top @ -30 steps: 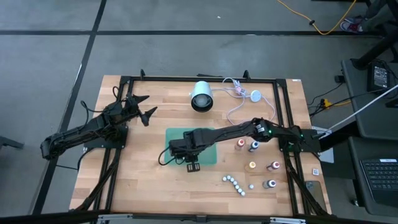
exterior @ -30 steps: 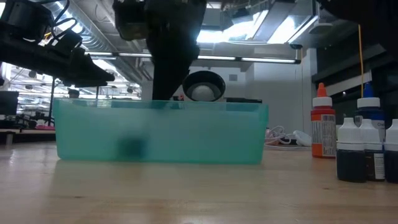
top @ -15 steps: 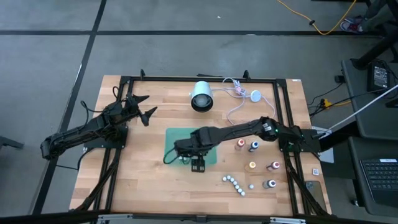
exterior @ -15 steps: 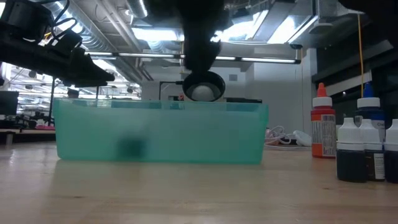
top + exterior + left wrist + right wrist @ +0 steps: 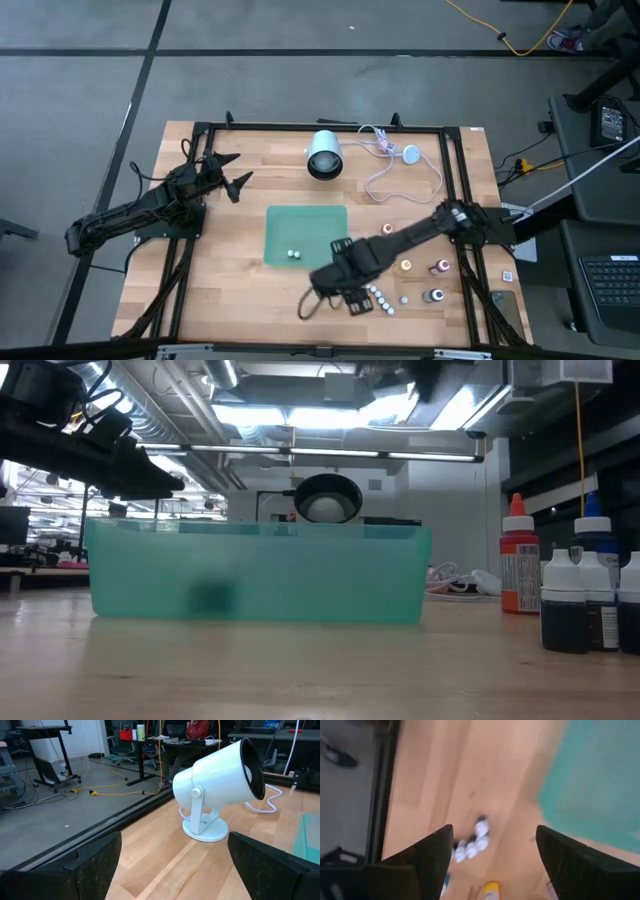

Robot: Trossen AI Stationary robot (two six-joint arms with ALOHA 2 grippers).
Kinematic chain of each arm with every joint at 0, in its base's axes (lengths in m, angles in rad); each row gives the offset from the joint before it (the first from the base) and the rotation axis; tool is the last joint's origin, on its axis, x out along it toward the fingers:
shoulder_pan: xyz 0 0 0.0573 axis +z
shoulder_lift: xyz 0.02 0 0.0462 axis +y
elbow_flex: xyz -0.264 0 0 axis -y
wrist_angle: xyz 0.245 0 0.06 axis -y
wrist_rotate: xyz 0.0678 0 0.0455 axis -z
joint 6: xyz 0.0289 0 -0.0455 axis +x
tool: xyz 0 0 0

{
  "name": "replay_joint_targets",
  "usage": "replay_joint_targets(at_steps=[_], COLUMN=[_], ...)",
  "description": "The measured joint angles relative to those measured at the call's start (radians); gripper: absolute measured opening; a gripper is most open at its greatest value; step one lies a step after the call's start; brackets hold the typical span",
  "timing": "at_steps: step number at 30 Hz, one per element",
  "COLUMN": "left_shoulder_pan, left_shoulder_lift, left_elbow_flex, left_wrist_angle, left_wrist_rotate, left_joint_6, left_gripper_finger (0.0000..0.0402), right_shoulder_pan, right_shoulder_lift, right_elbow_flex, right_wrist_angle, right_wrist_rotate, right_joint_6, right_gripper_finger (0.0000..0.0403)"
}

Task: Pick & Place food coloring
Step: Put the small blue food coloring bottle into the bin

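Note:
The food coloring bottles stand upright on the wood at the table's right: a red one (image 5: 388, 230), an orange one (image 5: 406, 265), a dark red one (image 5: 440, 266) and a dark grey one (image 5: 433, 295). A row of tiny white-capped bottles (image 5: 377, 297) lies near the near edge, and these white-capped bottles (image 5: 472, 842) also show in the right wrist view. My right gripper (image 5: 352, 298) hovers open above and just left of that row, its fingers (image 5: 435, 850) apart and touching nothing. My left gripper (image 5: 238, 172) waits open at the table's left. In the low view, red (image 5: 518, 565) and blue (image 5: 592, 540) bottles stand at right.
A teal bin (image 5: 320, 215) sits mid-table with two small pale things (image 5: 292, 254) on its floor. A white lamp (image 5: 324, 155) with a looping cord (image 5: 385, 170) stands near the far edge. A black frame (image 5: 455, 160) rims the table. Bare wood lies left of the bin.
My right gripper has risen out of the teal bin and swung toward the table's near edge and to the right, ending above the row of tiny bottles. Two small pale things now show in the bin where it stood.

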State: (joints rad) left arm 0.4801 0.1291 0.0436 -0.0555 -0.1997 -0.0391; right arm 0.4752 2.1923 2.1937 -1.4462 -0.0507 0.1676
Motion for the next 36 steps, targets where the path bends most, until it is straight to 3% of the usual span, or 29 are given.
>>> replay_joint_targets(at_steps=[9, 17, 36], left_shoulder_pan=[0.0, 0.0, 0.0], left_shoulder_lift=[0.0, 0.0, 0.0], left_elbow_flex=[0.0, 0.0, 0.0], left_wrist_angle=[0.0, 0.0, 0.0], left_wrist_rotate=[0.0, 0.0, 0.0], left_joint_6=[0.0, 0.0, 0.0], left_gripper_finger=[0.0361, 0.0361, 0.0361], right_shoulder_pan=[0.163, 0.269, 0.295], right_shoulder_lift=[-0.222, -0.319, -0.325], right_elbow_flex=[-0.366, -0.611, -0.882], right_wrist_angle=[0.163, 0.268, 0.451], right_wrist_rotate=[0.024, 0.03, 0.029], right_joint_6=[0.015, 0.011, -0.018], right_gripper_finger=[0.0283, 0.0283, 0.0283])
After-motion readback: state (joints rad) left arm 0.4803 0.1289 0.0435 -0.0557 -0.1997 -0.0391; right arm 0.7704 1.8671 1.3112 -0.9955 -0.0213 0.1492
